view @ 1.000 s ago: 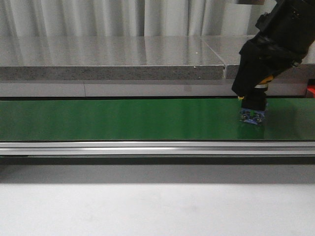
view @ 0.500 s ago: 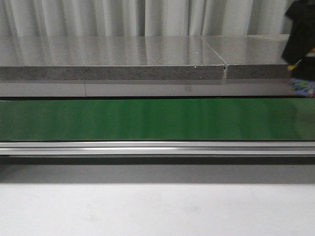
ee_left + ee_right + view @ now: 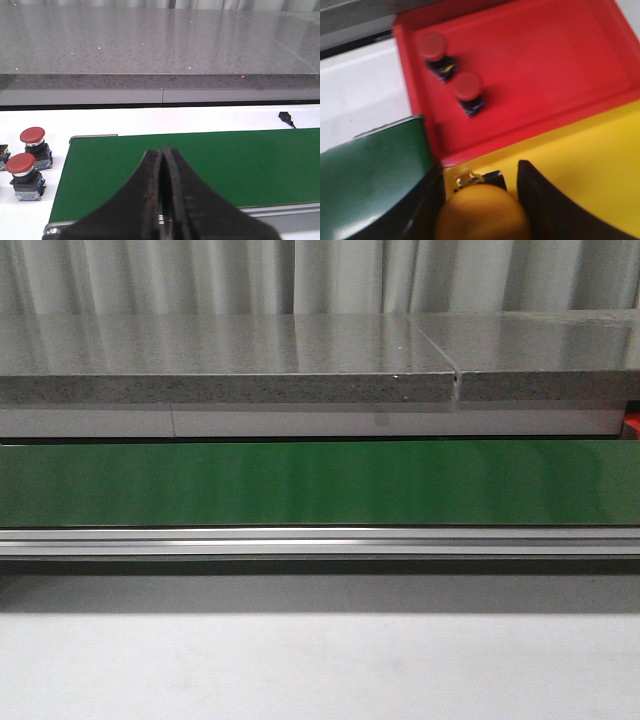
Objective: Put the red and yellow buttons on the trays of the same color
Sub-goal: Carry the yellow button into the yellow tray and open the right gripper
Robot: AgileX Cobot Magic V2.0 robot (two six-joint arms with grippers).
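Over the yellow tray [image 3: 600, 165], right tool [image 3: 480, 200] grips yellow button [image 3: 482, 212]; left tool [image 3: 162, 200] clenched.

A green conveyor belt [image 3: 300, 483] runs before a grey stone counter [image 3: 230, 360] and pale curtains [image 3: 200, 275].

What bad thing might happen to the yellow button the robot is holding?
The yellow button hangs over the yellow tray, right by the red tray's wall. Let go now, it might hit that wall or tip over. If it swings further, it might knock the two red buttons standing in the red tray.
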